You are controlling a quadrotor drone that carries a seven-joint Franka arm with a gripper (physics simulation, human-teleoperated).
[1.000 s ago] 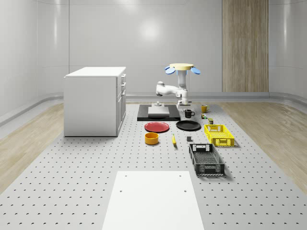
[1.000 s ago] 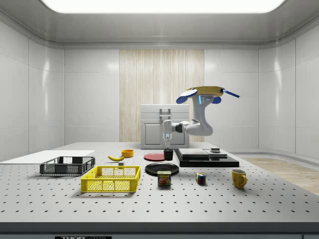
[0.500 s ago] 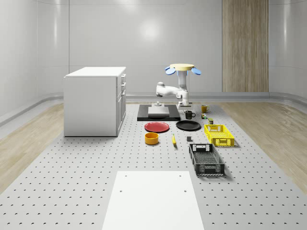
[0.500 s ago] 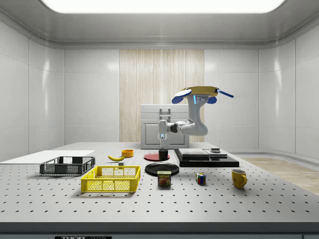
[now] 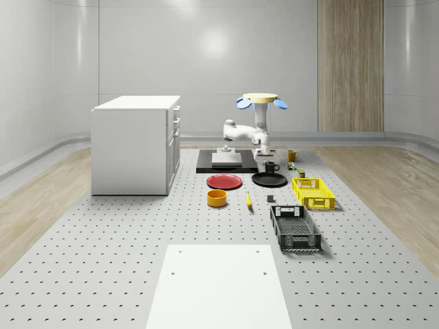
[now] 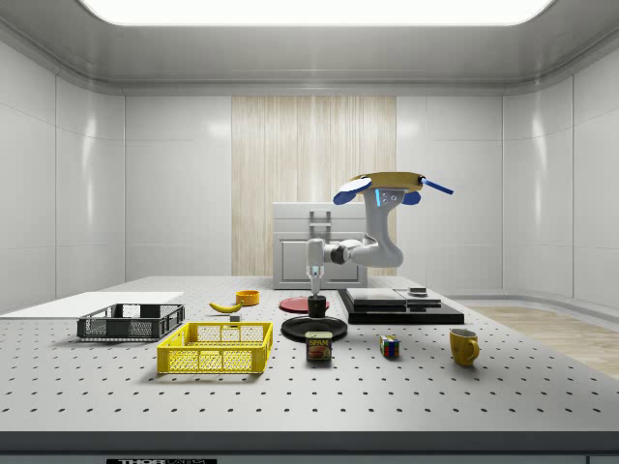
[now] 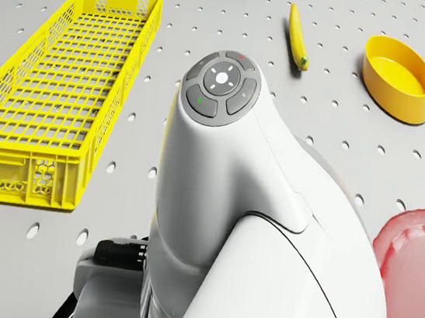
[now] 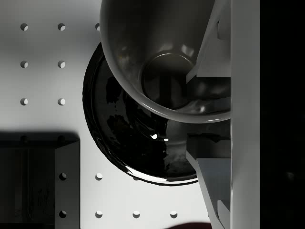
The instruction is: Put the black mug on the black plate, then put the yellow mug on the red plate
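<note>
The black mug [image 5: 271,166] [image 6: 316,305] hangs upright just over the black plate [image 5: 269,180] [image 6: 314,329], toward the plate's far rim. My gripper [image 6: 315,290] [image 8: 209,112] is shut on the mug's wall [image 8: 143,43], one finger [image 8: 212,47] inside and one outside. Under the mug lies the glossy black plate [image 8: 124,138]. The red plate [image 5: 224,181] [image 6: 295,304] is beside the black one. At the side view's right the yellow mug [image 5: 292,155] [image 6: 463,346] stands on the table. The drone [image 5: 259,98] [image 6: 387,182] hovers above the black platform's edge.
A black platform [image 5: 226,162] [image 6: 397,307] lies behind the plates. A yellow crate [image 5: 313,192] [image 7: 56,99], a black crate [image 5: 294,228], a banana [image 7: 297,37], an orange bowl [image 5: 217,198] [image 7: 398,78], a can [image 6: 319,346] and a cube [image 6: 389,346] stand around. A white cabinet [image 5: 134,144] is at the whole-scene view's left.
The drone and arm have shifted toward the side view's left with the black mug, bringing it from beside the platform to over the black plate and lower.
</note>
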